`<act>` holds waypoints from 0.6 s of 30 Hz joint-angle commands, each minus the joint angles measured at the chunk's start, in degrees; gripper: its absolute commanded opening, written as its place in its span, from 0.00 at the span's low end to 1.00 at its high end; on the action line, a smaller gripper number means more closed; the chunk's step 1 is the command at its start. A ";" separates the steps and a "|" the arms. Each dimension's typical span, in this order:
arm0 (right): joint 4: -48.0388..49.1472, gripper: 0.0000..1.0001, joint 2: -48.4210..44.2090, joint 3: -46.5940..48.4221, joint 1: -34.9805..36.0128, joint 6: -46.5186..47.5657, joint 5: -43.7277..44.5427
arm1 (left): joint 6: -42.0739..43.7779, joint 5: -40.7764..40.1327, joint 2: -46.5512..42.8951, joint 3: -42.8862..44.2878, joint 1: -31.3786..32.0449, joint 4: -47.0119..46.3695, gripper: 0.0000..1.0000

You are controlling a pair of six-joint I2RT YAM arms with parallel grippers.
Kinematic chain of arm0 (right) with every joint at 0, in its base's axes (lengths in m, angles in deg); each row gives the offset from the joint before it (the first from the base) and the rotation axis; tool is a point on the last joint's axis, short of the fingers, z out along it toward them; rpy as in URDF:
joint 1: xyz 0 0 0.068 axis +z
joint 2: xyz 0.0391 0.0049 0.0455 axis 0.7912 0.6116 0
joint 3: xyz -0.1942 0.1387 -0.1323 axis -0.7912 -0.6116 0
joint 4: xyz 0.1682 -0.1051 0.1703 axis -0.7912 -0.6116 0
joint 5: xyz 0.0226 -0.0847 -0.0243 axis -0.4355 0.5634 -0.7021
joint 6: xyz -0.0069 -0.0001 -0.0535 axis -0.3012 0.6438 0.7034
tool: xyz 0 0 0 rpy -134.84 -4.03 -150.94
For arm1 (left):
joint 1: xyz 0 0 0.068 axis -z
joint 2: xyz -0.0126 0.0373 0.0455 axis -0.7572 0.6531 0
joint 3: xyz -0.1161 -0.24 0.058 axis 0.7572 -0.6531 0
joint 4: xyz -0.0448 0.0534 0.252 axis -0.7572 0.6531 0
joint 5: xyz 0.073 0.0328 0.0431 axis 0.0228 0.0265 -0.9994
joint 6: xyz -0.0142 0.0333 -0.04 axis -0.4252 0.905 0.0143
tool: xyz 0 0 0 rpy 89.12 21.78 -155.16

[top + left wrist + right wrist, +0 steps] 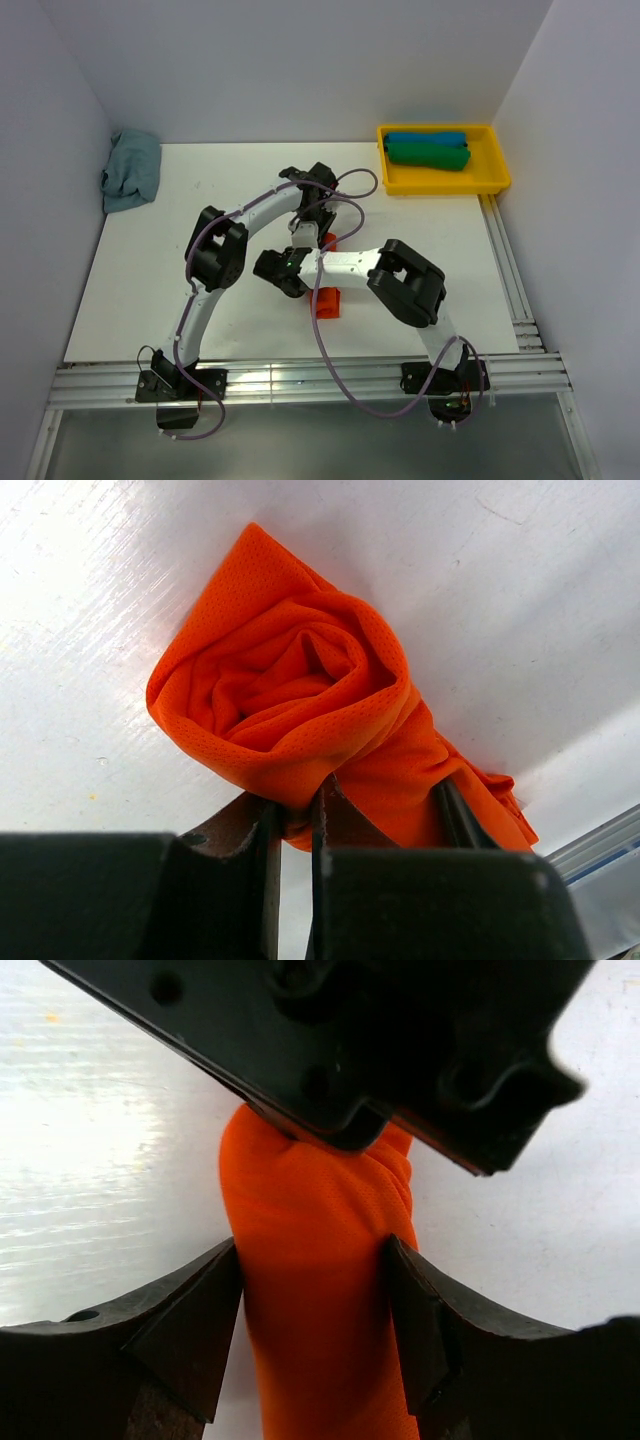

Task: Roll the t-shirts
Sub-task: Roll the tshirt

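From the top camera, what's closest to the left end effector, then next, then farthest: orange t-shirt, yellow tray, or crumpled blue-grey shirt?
1. orange t-shirt, gripped by the left end effector, mid-table.
2. yellow tray, back right corner.
3. crumpled blue-grey shirt, back left corner.

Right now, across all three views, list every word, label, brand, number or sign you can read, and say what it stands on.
None: no text can be read in any view.
The orange shirt shows plain mesh, with no label or print in sight.
The blue roll, green roll, yellow tray and grey-blue cloth show no markings.
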 commanded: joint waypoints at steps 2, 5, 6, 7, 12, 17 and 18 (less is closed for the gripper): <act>-6.49 0.66 2.58 -0.66 0.23 -2.60 0.17 | 1.86 -0.99 1.40 1.12 1.49 3.25 0.04; -6.14 0.66 2.41 -2.33 0.23 -3.48 0.00 | 1.95 -0.99 1.48 1.21 1.49 3.42 0.06; -5.01 0.65 2.32 -2.77 0.23 -3.31 -0.61 | 2.03 -1.08 1.48 1.13 1.49 3.42 0.06; -4.30 0.65 1.89 -3.39 0.23 -3.22 -1.05 | 2.04 -0.90 1.48 1.21 1.49 3.51 0.06; 0.79 0.59 0.30 -7.52 -0.21 -2.61 -3.69 | 2.47 -0.64 1.49 1.39 1.49 3.77 0.08; 6.60 0.53 -2.51 -13.13 -1.62 -1.11 -7.65 | 3.00 -0.11 1.57 2.18 1.31 4.83 0.12; 8.00 0.51 -2.95 -13.67 -1.62 -1.02 -8.09 | 3.00 0.06 1.57 2.35 1.40 4.92 0.13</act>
